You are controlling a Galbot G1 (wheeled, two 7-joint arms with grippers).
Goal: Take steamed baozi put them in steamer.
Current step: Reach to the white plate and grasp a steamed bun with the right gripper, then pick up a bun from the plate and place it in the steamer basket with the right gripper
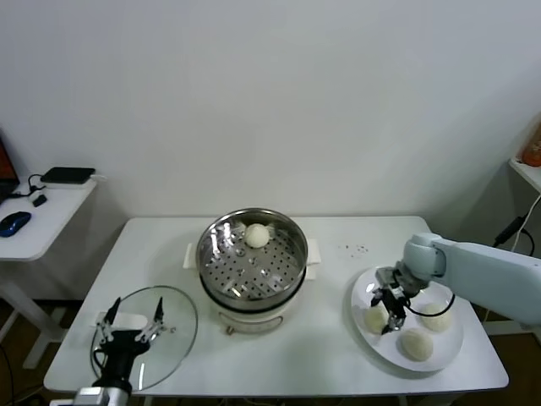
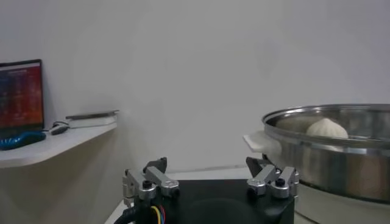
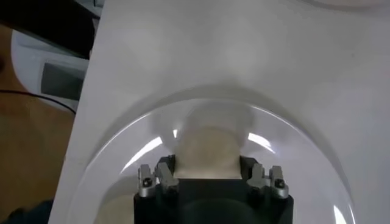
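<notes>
Three steamed baozi are seen on the white plate (image 1: 448,355) at the right side of the table (image 1: 330,347), and a fourth (image 1: 256,235) is seen in the steamer (image 1: 252,258).

Right gripper (image 1: 390,311): it is positioned over the plate's near-left portion, directly above the leftmost plate bun (image 1: 375,319). In the right wrist view the fingers (image 3: 166,175) are seen on either side of this bun (image 3: 206,152), close to its flanks. Whether the bun is actually clamped cannot be told; the jaws are neither fully apart nor together.

Plate contents: besides the bun at the gripper, one bun (image 1: 438,317) lies toward the plate's right side and one (image 1: 416,344) lies nearer the front edge. The three are set close together but apart from one another.

Steamer: the steel basket with perforated bottom is seated on a white pot base with side handles, at the centre of the table, well apart from the plate. The single bun inside it rests against the far part of the basket floor; it is also visible above the rim in the left wrist view (image 2: 326,128).

Left gripper (image 1: 133,326): it is held idle at the table's front left, above the flat glass lid (image 1: 173,338), with its fingers (image 2: 159,179) spread apart and nothing between them.

A side desk (image 1: 42,224) carrying a mouse (image 1: 14,222) stands to the left of the table.
</notes>
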